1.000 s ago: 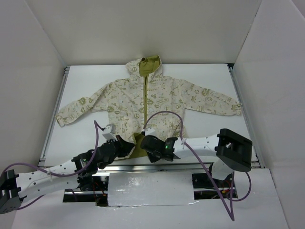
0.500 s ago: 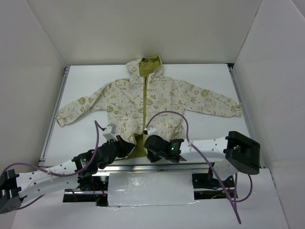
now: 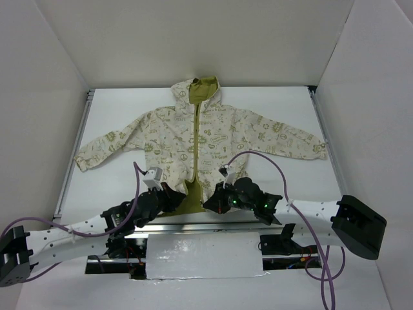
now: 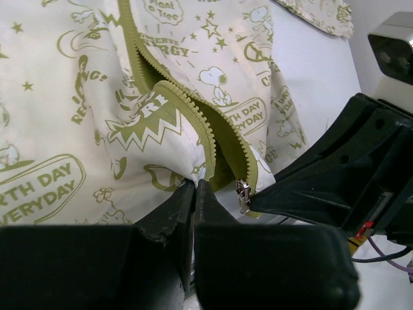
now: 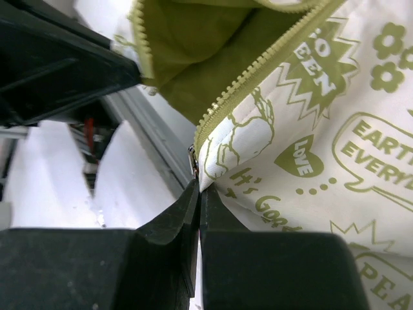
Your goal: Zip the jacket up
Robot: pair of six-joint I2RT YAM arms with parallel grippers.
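Observation:
The cream jacket [image 3: 169,132] with olive doodles lies flat on the white table, hood far, hem near. Its olive zipper [image 3: 195,139] is closed along the upper front and parted at the hem, showing olive lining [image 3: 191,201]. My left gripper [image 3: 177,195] is shut on the left front's hem corner [image 4: 184,158], its fingertips meeting in the left wrist view [image 4: 195,185]. My right gripper [image 3: 209,205] is shut on the right front's hem corner [image 5: 239,145], beside the metal slider [image 5: 193,161]. The slider also shows in the left wrist view [image 4: 242,194].
A metal rail [image 3: 193,224] runs along the table's near edge just below both grippers. A foil-covered plate [image 3: 203,255] lies between the arm bases. White walls enclose the table on three sides. Purple cables [image 3: 258,158] loop over my arms.
My right arm has swung out to the right, and its wrist now reaches the hem corner from the right. The left gripper has shifted slightly, still gripping the left hem corner.

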